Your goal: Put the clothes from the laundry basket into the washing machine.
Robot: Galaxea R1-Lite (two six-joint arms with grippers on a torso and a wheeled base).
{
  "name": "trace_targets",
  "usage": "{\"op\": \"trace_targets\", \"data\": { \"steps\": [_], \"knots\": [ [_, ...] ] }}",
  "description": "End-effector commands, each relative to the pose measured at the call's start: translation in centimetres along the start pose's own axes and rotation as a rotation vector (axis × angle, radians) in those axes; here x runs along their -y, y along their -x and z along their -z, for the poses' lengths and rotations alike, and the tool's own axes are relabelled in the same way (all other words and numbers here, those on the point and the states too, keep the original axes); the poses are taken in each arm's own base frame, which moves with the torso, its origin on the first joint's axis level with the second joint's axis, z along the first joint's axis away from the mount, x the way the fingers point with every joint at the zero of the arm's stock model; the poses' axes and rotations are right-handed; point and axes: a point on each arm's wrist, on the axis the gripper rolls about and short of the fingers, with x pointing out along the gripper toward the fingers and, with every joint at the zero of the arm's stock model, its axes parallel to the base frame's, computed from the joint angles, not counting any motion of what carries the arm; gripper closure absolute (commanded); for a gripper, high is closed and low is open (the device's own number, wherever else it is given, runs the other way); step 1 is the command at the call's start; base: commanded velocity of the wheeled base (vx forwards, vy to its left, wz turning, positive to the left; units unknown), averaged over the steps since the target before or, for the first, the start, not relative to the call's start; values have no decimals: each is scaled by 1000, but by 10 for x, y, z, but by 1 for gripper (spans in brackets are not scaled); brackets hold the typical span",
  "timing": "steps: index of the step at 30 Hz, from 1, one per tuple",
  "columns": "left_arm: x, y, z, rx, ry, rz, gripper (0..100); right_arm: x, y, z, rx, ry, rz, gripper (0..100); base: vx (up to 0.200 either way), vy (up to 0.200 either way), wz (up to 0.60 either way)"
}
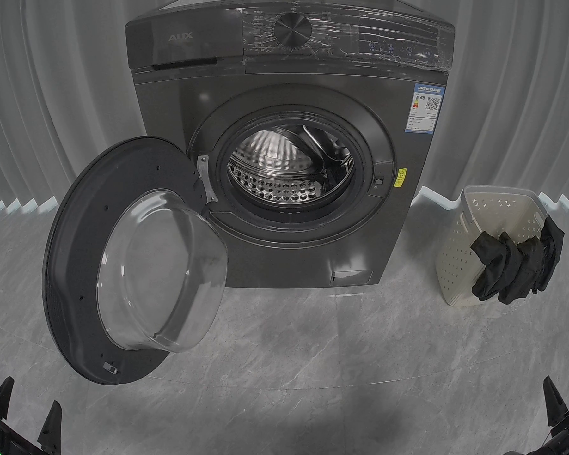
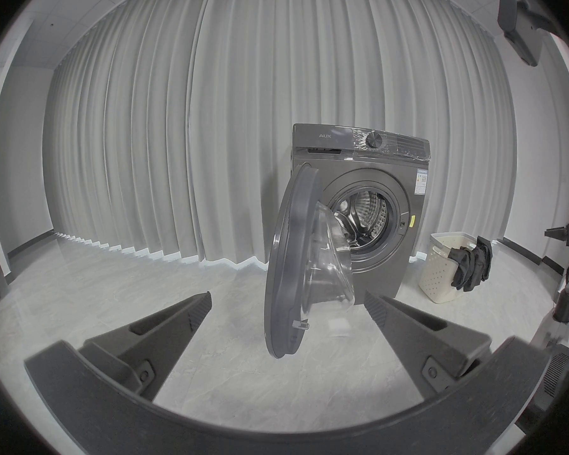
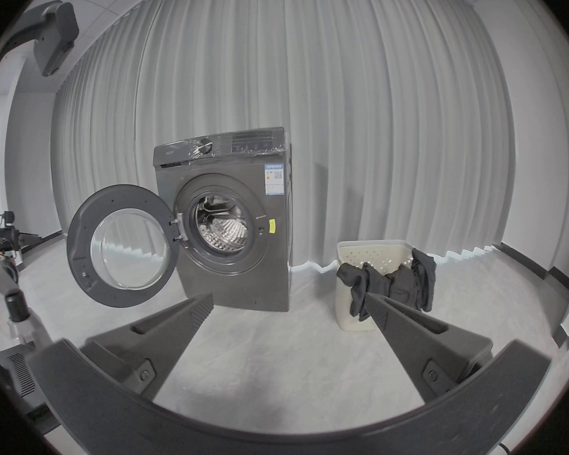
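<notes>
Left claw point(image 2: 286, 299) and right claw point(image 3: 286, 299) gape empty; washing machine point(image 1: 284, 52) door point(image 1: 76, 266) open, front label point(image 1: 428, 107) unreadable; black clothes point(image 1: 518, 260) drape the laundry basket point(image 1: 487, 213).

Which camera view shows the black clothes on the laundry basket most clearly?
The head view: the black clothes hang over the rim of the laundry basket, large and unblocked. In the right wrist view a fingertip of the right gripper overlaps their lower edge. In the left wrist view they are small and far off.
</notes>
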Motion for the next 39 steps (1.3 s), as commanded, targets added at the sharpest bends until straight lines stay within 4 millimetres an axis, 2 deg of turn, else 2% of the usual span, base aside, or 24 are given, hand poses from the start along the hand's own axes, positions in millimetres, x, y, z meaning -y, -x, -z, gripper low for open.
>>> {"op": "trace_targets", "data": {
  "steps": [1, 8, 20, 32, 39],
  "knots": [
    [0, 0, 5, 2, 2, 2, 0, 2, 4, 13, -22, -14, 116, 0, 0, 0, 0],
    [0, 0, 5, 2, 0, -1, 0, 1, 4, 11, -9, -2, 75, 0, 0, 0, 0],
    [0, 0, 5, 2, 0, -1, 0, 1, 4, 11, -7, -7, 76, 0, 0, -200, 0],
    [0, 0, 5, 2, 3, -1, 0, 1, 4, 11, -7, -7, 76, 0, 0, 0, 0],
    [0, 0, 5, 2, 0, -2, 0, 1, 4, 11, -7, -7, 76, 0, 0, -200, 0]
  ]
}}
